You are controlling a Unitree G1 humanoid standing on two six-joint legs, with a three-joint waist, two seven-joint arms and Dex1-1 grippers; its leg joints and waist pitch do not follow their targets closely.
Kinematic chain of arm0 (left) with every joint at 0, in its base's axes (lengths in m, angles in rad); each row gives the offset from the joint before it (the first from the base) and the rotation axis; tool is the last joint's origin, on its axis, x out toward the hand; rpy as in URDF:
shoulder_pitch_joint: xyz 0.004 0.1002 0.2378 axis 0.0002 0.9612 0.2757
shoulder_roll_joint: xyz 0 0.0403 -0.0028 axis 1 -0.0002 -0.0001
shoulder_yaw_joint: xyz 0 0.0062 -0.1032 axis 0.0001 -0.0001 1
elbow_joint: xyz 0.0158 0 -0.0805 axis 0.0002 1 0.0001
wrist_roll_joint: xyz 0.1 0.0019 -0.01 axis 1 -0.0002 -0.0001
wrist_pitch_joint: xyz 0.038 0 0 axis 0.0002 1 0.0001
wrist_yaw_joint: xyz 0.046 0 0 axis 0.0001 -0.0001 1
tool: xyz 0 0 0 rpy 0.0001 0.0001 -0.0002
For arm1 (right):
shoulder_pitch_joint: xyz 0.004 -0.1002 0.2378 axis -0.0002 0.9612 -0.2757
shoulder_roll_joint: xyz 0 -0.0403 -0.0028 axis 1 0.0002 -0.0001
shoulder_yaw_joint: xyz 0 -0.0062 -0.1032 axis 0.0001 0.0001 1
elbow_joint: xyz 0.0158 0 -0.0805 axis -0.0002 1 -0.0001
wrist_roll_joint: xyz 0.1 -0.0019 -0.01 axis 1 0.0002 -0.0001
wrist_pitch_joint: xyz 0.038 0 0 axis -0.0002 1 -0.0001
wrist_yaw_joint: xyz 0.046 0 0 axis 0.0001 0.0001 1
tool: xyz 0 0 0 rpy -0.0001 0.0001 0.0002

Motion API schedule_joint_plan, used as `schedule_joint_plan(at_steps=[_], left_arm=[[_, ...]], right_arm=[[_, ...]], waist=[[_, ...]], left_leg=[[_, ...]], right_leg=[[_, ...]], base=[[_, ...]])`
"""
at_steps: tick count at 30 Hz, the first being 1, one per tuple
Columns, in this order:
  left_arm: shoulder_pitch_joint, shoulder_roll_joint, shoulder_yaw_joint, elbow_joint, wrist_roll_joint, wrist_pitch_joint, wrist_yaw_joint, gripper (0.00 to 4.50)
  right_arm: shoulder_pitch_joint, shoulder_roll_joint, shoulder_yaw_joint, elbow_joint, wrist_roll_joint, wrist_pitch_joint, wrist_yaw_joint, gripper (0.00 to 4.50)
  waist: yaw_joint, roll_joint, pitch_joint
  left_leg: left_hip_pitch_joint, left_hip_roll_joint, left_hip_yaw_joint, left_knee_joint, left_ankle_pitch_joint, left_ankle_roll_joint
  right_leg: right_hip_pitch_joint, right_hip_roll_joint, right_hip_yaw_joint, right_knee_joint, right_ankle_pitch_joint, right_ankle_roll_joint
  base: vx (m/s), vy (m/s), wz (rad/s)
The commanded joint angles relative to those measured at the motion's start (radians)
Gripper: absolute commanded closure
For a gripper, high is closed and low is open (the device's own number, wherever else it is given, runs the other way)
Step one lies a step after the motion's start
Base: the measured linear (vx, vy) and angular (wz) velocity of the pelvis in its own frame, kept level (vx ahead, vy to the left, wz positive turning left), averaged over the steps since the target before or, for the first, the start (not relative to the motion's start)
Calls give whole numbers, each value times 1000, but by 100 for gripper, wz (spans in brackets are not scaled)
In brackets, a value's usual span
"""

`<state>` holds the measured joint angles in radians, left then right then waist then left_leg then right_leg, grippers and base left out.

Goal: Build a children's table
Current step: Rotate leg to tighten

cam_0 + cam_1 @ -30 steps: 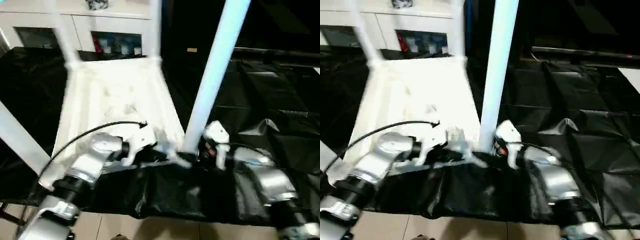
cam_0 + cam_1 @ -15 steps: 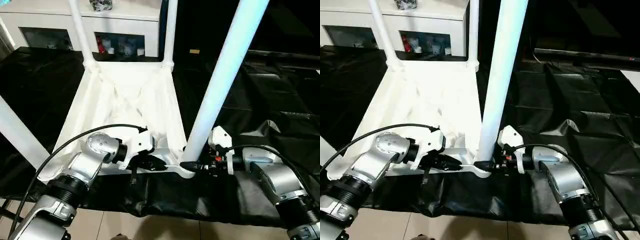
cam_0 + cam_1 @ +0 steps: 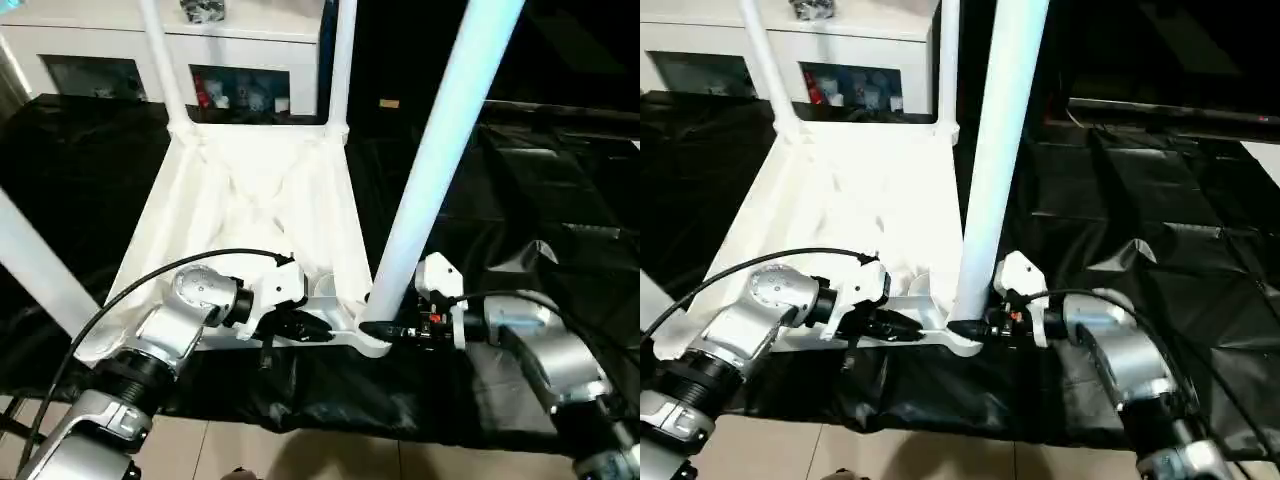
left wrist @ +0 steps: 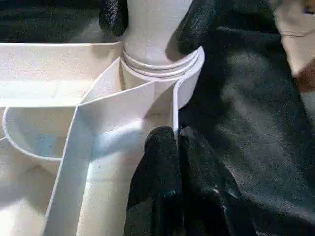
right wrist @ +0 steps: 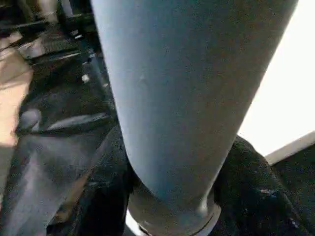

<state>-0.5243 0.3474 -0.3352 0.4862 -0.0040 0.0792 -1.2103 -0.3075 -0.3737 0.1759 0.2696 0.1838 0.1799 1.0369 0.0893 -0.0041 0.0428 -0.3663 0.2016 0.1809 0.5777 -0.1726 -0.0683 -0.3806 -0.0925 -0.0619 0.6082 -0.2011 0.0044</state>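
The children's table (image 3: 250, 200) lies upside down on a black sheet, ribbed underside up, with its white legs pointing upward. The near right leg (image 3: 440, 140) stands in its corner socket (image 4: 157, 64). My right gripper (image 3: 378, 330) is shut around this leg's base, one black finger (image 5: 98, 196) on each side of the tube. My left gripper (image 4: 175, 142) is shut on the thin white edge rib just beside that socket, its fingertips (image 4: 160, 147) pinching the wall. Two far legs (image 3: 343, 60) rise at the back corners, and another leg (image 3: 35, 270) slants up at the near left.
A white cabinet with glass doors (image 3: 240, 85) stands behind the table. The crinkled black sheet (image 3: 540, 200) spreads to the right. Its near edge hangs over a beige floor (image 3: 300, 455). A black cable (image 3: 150, 285) loops over my left forearm.
The camera has steadied after a blurred shift. My right gripper's fingers have closed in on the base of the near right leg. The left gripper keeps its pinch on the rib.
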Motion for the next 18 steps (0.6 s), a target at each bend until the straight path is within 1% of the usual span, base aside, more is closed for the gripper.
schedule_joint_plan(at_steps=[1, 2, 3, 4, 5, 6, 7, 8, 9, 10, 11, 12, 13, 14, 16, 17, 18], left_arm=[[-25, -49, 0, 21, 32, 5, 120, 450], [-27, -71, 1, 28, 41, 19, 161, 450], [-28, -91, 1, 32, 49, 29, 196, 450], [-29, -119, 1, 38, 58, 44, 243, 450], [-30, -144, 2, 42, 63, 56, 279, 450], [-30, -144, 2, 42, 63, 56, 279, 450], [-31, -163, 3, 44, 66, 68, 306, 450], [-34, -190, 5, 49, 70, 80, 345, 450], [-36, -212, 8, 53, 73, 89, 374, 450], [-41, -237, 11, 57, 76, 99, 403, 450], [-41, -240, 11, 58, 76, 100, 408, 450], [-49, -282, 16, 64, 79, 114, 449, 450], [-49, -282, 16, 64, 79, 114, 449, 450], [-51, -295, 19, 66, 83, 113, 460, 450], [-51, -293, 17, 64, 85, 108, 447, 450], [-48, -277, 15, 58, 82, 104, 425, 450], [-47, -269, 14, 55, 79, 100, 411, 450]], right_arm=[[22, 63, 23, 31, -24, -14, -96, 254], [27, 97, 15, 48, -42, -12, -171, 254], [31, 126, 9, 62, -55, -12, -231, 254], [34, 167, -1, 80, -66, -4, -303, 255], [33, 200, -10, 96, -75, 0, -362, 255], [33, 200, -10, 96, -75, 0, -362, 255], [31, 223, -14, 109, -82, 2, -405, 255], [23, 257, -23, 130, -94, 6, -469, 256], [15, 284, -32, 149, -103, 8, -520, 256], [-5, 314, -41, 174, -108, 14, -568, 256], [-8, 318, -42, 178, -109, 15, -575, 256], [-49, 375, -56, 220, -100, 16, -619, 256], [-49, 375, -56, 220, -100, 16, -619, 256], [-72, 398, -46, 235, -113, -2, -630, 256], [-87, 408, -37, 240, -123, -17, -627, 256], [-92, 411, -48, 231, -98, -17, -602, 200], [-91, 409, -53, 225, -87, -14, -591, 200]], waist=[[-8, 0, -47], [-12, -1, -44], [-12, -1, -44], [-17, -3, -41], [-24, -1, -39], [-30, -3, -38], [-36, -2, -37], [-43, -2, -36], [-45, 0, -37], [-52, 3, -38], [-60, 3, -39], [-63, 5, -40], [-70, 5, -38], [-70, 9, -39], [-75, 10, -40], [-77, 8, -41], [-77, 8, -41]], left_leg=[[19, 30, -8, -75, -329, -11], [20, 28, -10, -77, -352, -24], [22, 27, -13, -77, -364, -29], [20, 26, -15, -80, -386, -36], [20, 24, -19, -81, -405, -42], [21, 23, -21, -81, -420, -44], [22, 22, -25, -82, -445, -45], [20, 21, -28, -82, -460, -45], [22, 20, -29, -82, -468, -46], [21, 19, -33, -83, -482, -48], [16, 19, -35, -87, -483, -48], [15, 19, -37, -88, -486, -47], [16, 18, -39, -89, -506, -47], [21, 18, -40, -88, -519, -44], [16, 19, -42, -94, -523, -39], [15, 19, -40, -95, -519, -33], [17, 19, -39, -94, -519, -30]], right_leg=[[26, -54, 40, -88, -325, -195], [22, -55, 40, -96, -396, -169], [21, -55, 38, -99, -427, -156], [19, -55, 37, -105, -483, -131], [16, -56, 33, -111, -536, -110], [14, -55, 32, -116, -561, -99], [12, -56, 29, -122, -596, -82], [12, -55, 26, -124, -614, -72], [10, -56, 24, -127, -621, -69], [12, -55, 19, -128, -616, -69], [16, -53, 16, -128, -597, -69], [17, -53, 15, -128, -587, -70], [13, -51, 13, -131, -586, -73], [11, -51, 14, -134, -575, -75], [18, -50, 13, -131, -534, -85], [18, -49, 16, -131, -507, -91], [15, -49, 19, -130, -497, -96]], base=[[0, 0, 0], [-54, -7, -3], [-54, -7, -3], [-52, -4, -5], [0, 0, 0], [0, 0, 0], [0, 0, 0], [0, 0, 0], [0, 0, 0], [0, 0, 0], [0, 0, 0], [0, 0, 0], [0, 0, 0], [0, 0, 0], [0, 0, 0], [0, 0, 0], [0, 0, 0]])
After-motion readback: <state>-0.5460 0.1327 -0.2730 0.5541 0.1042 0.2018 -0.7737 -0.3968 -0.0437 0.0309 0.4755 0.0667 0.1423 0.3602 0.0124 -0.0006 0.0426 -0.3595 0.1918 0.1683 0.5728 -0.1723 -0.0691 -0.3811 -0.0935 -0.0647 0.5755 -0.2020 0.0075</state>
